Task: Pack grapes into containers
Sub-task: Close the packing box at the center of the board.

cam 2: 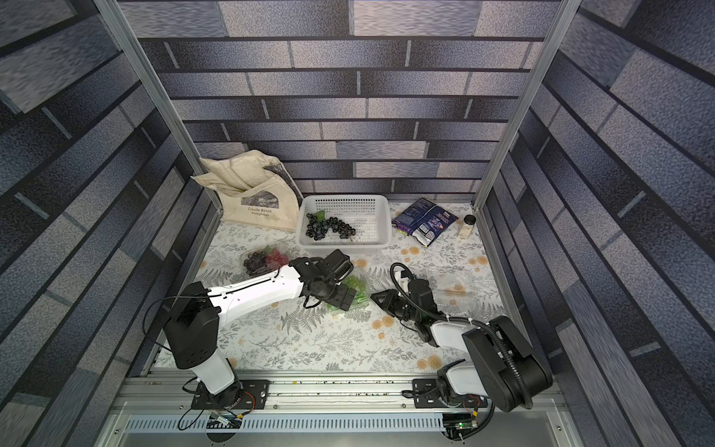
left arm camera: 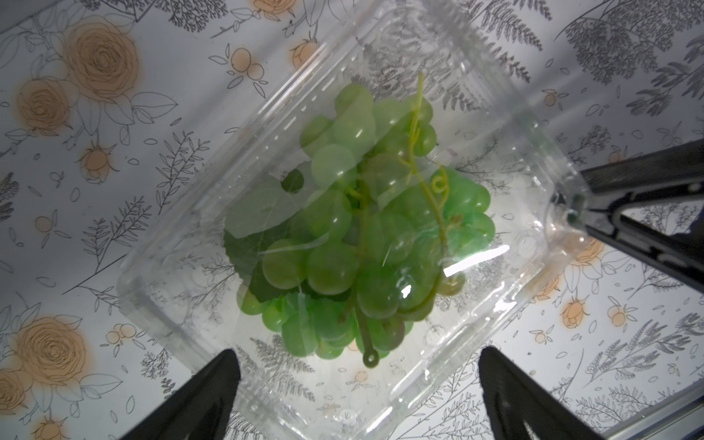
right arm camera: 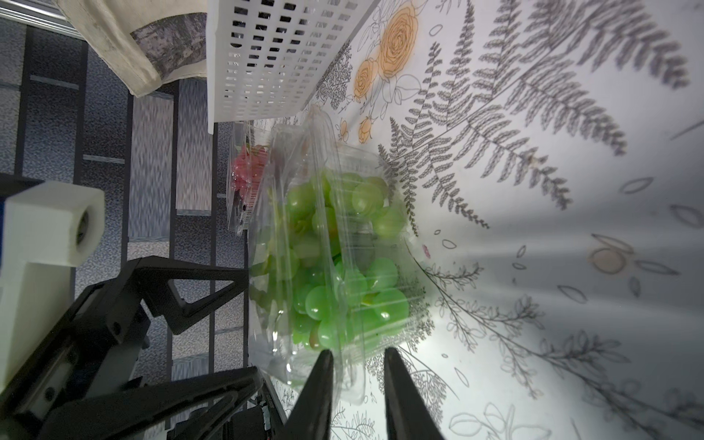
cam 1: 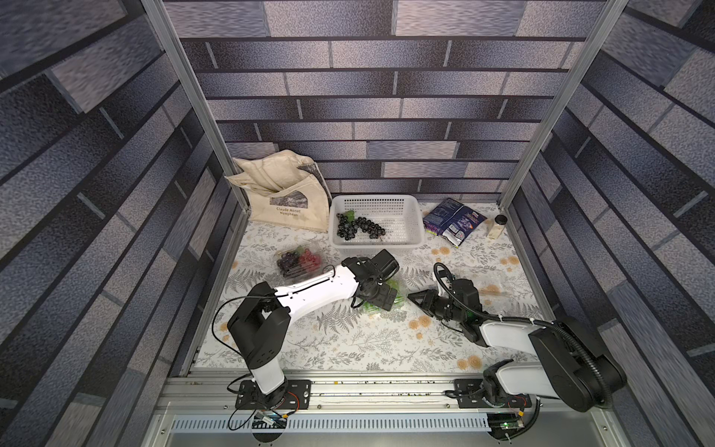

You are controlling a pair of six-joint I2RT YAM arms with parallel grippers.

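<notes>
Clamshell point(left arm camera: 183, 282) of green grapes point(left arm camera: 362, 228), centre frame: light, springy, slippery; we favour its corner flange point(right arm camera: 352, 384). Left pincer point(left arm camera: 360, 352) spread; right pincer point(right arm camera: 357, 352) slightly parted astride that flange.

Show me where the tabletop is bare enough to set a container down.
Widest: the near tablecloth strip, between the green-grape clamshell and the front rail. Smaller: between the white basket and the empty clamshell. Crowded: around the green-grape clamshell and the back row.
</notes>
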